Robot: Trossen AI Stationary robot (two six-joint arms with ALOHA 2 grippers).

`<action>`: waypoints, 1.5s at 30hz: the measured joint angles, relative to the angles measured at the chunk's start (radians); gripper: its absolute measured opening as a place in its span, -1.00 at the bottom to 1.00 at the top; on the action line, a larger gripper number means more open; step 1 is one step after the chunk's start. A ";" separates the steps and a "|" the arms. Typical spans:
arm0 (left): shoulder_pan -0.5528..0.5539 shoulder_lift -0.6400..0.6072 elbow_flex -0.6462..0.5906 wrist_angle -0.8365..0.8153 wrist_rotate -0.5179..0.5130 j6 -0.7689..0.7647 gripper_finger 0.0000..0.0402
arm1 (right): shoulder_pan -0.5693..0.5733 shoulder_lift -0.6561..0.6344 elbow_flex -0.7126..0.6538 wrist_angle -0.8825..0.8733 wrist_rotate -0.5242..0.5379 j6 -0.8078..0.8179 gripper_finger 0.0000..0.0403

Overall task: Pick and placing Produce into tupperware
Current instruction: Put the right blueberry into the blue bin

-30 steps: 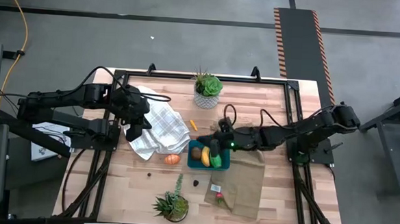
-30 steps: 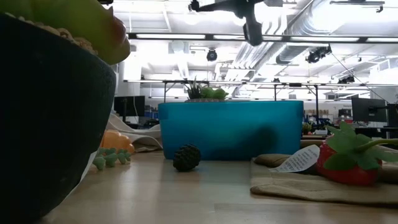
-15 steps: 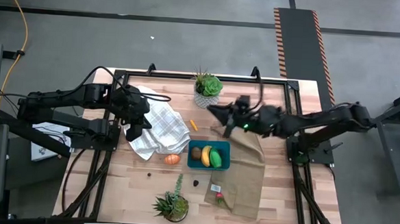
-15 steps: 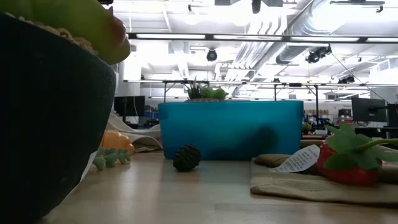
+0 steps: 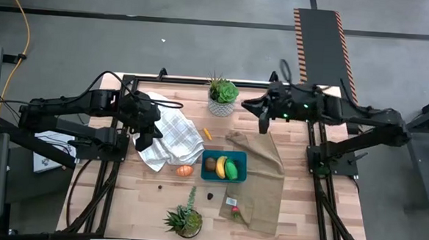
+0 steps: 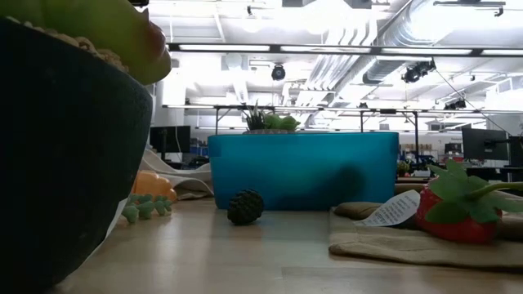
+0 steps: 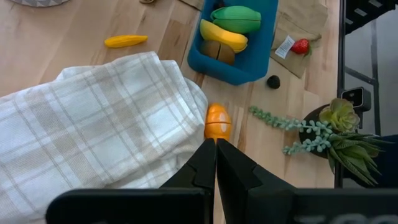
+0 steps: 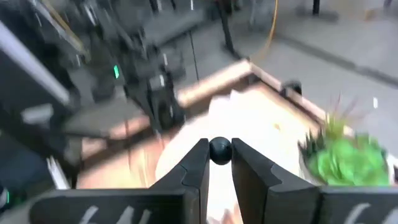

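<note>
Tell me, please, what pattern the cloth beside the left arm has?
The cloth is white with a tan plaid check, clearest in the left wrist view.

Teal-blue rectangular plastic tupperware showing yellow banana w/ bright green piece; white-tan plaid cloth; light wood table.

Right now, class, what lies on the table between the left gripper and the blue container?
In the high view, the checked cloth and an orange piece lie between the left gripper and the container.
</note>
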 joint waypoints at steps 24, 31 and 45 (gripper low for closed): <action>0.000 0.000 0.000 -0.002 0.000 -0.002 -0.99 | 0.066 0.532 0.275 -0.484 -0.289 -0.037 -0.77; 0.000 0.000 0.000 -0.002 0.000 0.000 -0.99 | 0.131 0.642 0.275 -0.490 -0.287 -0.036 -0.77; 0.000 0.000 0.000 -0.002 0.000 0.007 -0.99 | 0.184 0.768 0.275 -0.472 -0.252 0.031 -0.77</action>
